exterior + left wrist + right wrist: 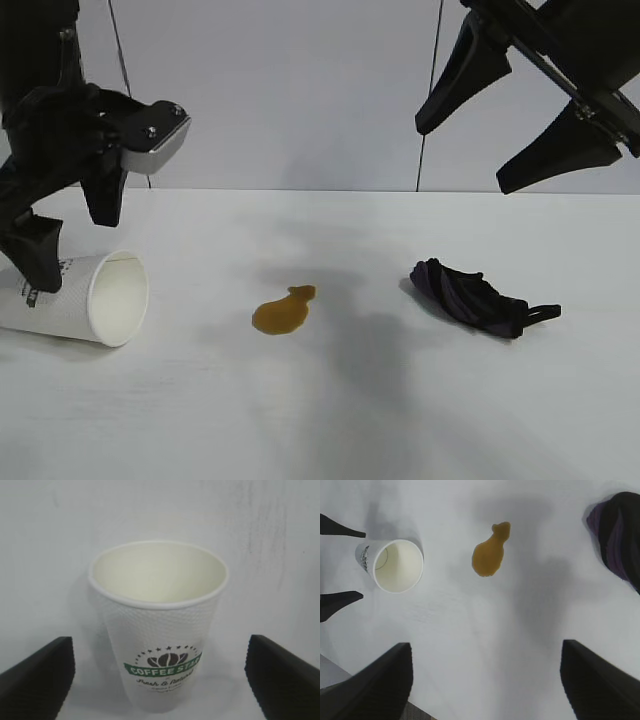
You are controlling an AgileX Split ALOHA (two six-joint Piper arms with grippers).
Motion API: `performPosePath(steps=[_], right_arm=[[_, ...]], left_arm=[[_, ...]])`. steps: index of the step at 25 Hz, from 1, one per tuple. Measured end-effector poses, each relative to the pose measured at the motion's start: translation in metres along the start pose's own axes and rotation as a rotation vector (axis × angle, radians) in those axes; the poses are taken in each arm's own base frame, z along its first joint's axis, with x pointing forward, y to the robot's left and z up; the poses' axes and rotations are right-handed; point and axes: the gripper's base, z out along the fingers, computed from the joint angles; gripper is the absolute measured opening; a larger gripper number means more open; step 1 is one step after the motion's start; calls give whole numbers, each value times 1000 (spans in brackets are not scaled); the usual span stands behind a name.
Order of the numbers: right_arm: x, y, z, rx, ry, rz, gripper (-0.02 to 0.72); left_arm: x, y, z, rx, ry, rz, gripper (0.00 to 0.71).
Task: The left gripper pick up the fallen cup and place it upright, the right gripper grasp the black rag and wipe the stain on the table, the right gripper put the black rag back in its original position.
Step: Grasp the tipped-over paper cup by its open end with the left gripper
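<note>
One empty cup (pixel 75 297) on its side between wide-open left gripper (pixel 62 232) jaws

Bright, even room light falls from overhead onto the table (pixel 330 420), which looks pale and a little washed out. Shadows are soft and grey: a broad, blurry one spreads between the stain (pixel 283 312) and the black rag (pixel 470 297), and a thin one hugs the near side of the cup (pixel 80 298). The stain carries a faint sheen. Close to the wrist cameras, dark finger edges look soft and slightly blurred.
</note>
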Motion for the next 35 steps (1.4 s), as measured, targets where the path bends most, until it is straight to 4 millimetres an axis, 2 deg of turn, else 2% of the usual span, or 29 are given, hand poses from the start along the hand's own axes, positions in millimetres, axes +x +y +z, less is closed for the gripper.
performPosePath(steps=[9,16,24,26,30,35], right_arm=[[0,0,0,0,0,0,557],[0,0,0,0,0,0,557],[0,0,0,-1,3,0,557],[0,0,0,-1,4,0,557],[0,0,0,-1,4,0,557],[0,0,0,-1,5,0,557]], left_arm=[[-2,2,5,-41,-11,3,663],[-10,2,34,16,-5,5,663],[-12,3,40,15,-7,6,663],[-12,3,42,17,-6,6,640],[-12,3,42,14,-6,7,543],[-12,4,41,7,-8,-5,516]])
